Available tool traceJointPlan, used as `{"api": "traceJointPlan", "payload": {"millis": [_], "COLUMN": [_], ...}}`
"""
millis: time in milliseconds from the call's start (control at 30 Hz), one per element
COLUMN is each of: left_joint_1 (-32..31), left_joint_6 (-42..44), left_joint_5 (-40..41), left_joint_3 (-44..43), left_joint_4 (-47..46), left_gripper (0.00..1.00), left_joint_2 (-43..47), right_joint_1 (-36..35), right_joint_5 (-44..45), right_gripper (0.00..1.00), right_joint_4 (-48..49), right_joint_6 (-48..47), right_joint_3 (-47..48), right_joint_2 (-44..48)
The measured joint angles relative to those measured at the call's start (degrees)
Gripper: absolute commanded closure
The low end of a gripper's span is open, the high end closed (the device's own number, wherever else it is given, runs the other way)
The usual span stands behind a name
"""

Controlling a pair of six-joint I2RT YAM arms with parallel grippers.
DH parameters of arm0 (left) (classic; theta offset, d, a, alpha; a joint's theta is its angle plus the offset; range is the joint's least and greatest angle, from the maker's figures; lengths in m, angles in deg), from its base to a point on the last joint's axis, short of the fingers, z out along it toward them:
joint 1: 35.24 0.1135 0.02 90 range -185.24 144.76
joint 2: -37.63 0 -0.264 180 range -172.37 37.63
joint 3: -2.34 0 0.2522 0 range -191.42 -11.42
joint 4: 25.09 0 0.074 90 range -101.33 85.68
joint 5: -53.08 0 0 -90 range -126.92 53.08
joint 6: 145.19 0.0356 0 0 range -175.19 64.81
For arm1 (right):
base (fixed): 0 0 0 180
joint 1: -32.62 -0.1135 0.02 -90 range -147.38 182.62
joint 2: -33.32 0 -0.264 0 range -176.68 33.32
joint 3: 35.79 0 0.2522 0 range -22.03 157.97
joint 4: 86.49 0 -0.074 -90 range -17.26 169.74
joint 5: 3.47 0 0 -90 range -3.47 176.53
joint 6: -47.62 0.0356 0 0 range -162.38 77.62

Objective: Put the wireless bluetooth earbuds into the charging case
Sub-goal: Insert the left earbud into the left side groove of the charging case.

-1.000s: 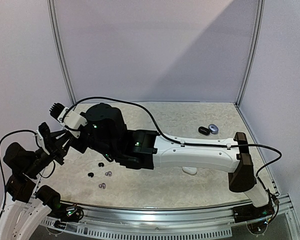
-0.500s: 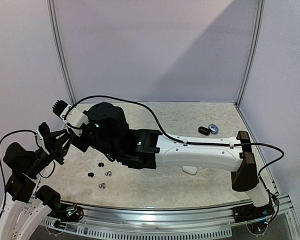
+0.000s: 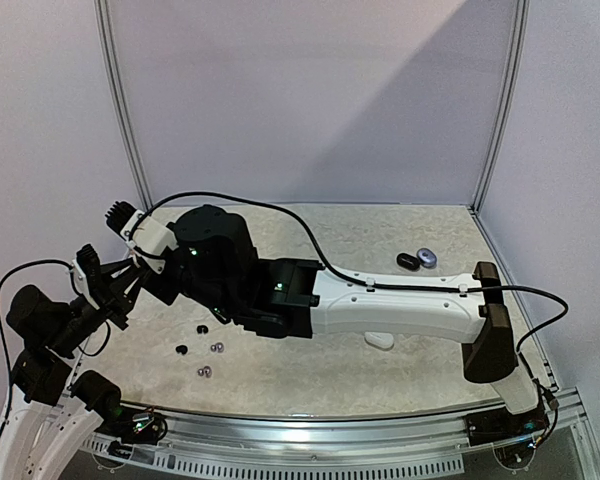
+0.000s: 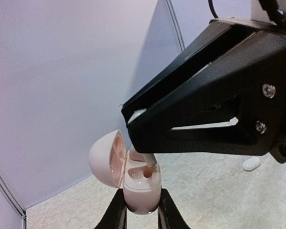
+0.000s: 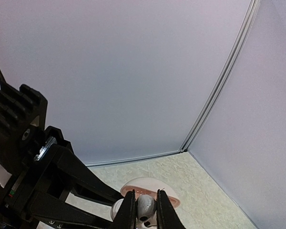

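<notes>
My left gripper (image 4: 141, 206) is shut on the base of an open pale pink charging case (image 4: 142, 190), held upright above the table with its lid (image 4: 106, 155) swung to the left. My right gripper (image 5: 146, 206) is shut on a white earbud (image 5: 146, 208) and holds it right over the case. In the left wrist view the bud's stem (image 4: 150, 159) dips into the case's right socket. In the top view the two grippers meet at the far left, the left gripper (image 3: 118, 289) beside the right gripper (image 3: 152, 272). Several tiny earbuds (image 3: 202, 329) lie on the table below them.
A white closed case (image 3: 379, 340) lies near the right forearm. A black case (image 3: 408, 261) and a grey-blue case (image 3: 427, 257) lie at the back right. The right arm stretches across the middle of the table. Walls close off the back and sides.
The right arm has shifted slightly, its wrist a little up and to the right. The left arm has held still with the case.
</notes>
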Motion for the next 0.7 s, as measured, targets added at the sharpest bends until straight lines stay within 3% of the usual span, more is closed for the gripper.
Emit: {"api": "traceJointPlan", "payload": {"millis": [700], "left_joint_1": [0.0], "left_joint_6": [-0.2], "left_joint_5": [0.0], "left_joint_3": [0.1], "left_joint_4": [-0.1], "left_gripper": [1.00], "left_joint_2": [0.3], "right_joint_1": [0.0], "right_joint_5": [0.0], "right_gripper": [1.00], "right_joint_4": [-2.2], "right_joint_6": [-0.5], "right_joint_3": [1.9], "right_joint_2": [-1.1]}}
